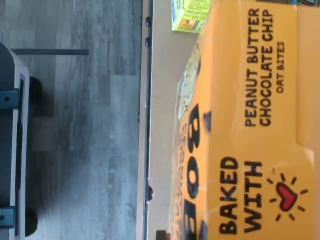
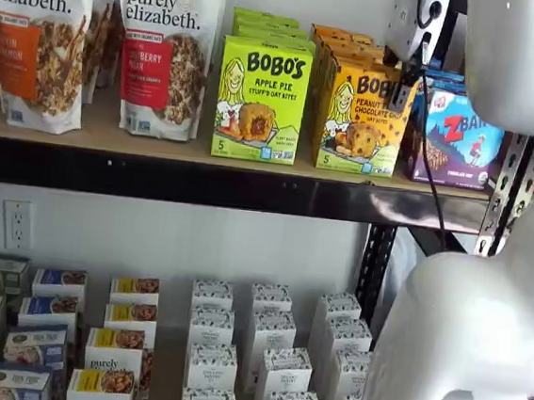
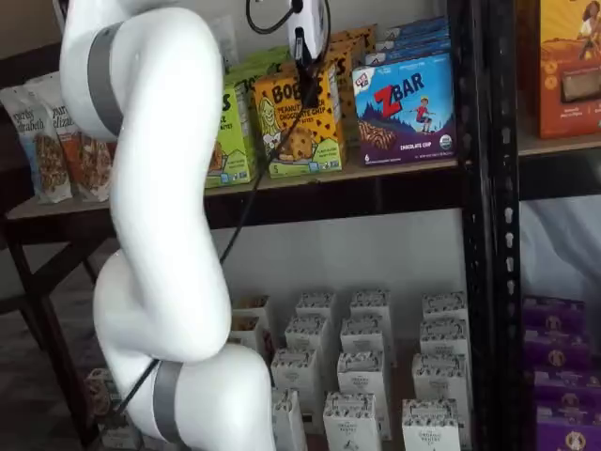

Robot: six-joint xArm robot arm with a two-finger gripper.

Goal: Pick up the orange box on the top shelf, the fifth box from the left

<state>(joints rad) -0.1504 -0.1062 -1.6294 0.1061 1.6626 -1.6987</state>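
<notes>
The orange box (image 2: 360,119) stands upright at the front of its row on the top shelf (image 2: 158,147), between a lime-green Bobo's box and a blue ZBar box. In both shelf views my gripper (image 2: 402,92) comes down from above onto the box's upper edge, its black fingers closed on the top of the carton (image 3: 299,127). The gripper's white body and cable show above it (image 3: 305,68). The wrist view is filled by the same orange box (image 1: 250,125), seen very close, with the tan shelf board (image 1: 165,100) beside it.
A green Apple Pie box (image 2: 261,95) stands left of the orange one and a ZBar box (image 2: 453,133) right of it. More orange boxes line up behind. Granola bags (image 2: 163,48) sit further left. Small white boxes (image 2: 268,333) fill the lower shelf. My white arm (image 3: 160,235) crosses in front.
</notes>
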